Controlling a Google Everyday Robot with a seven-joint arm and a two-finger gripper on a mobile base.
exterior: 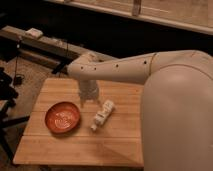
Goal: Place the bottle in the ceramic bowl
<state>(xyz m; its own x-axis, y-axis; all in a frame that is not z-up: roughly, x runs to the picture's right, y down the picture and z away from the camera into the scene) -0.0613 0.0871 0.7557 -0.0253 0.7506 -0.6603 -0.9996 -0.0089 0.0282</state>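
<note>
So the bottle (102,114) is lying on its side on the wooden table (75,147), just to the right of the bowl (63,117). It sits at an angle, cap end pointing down-left toward the near edge and the fat end pointing up-right. It looks close to the bowl's rim but not touching it, and it's definitely not inside. The bowl is upright on the left half of the table with only its pale swirl showing in the middle.

The gripper (90,99) hangs pointing down over the table, just behind the gap between bowl and bottle and up-left of the bottle's fat end. It's not holding anything as far as I can see, but honestly I can't tell if it's open or closed. The big white arm (125,67) reaches in from the right.
</note>
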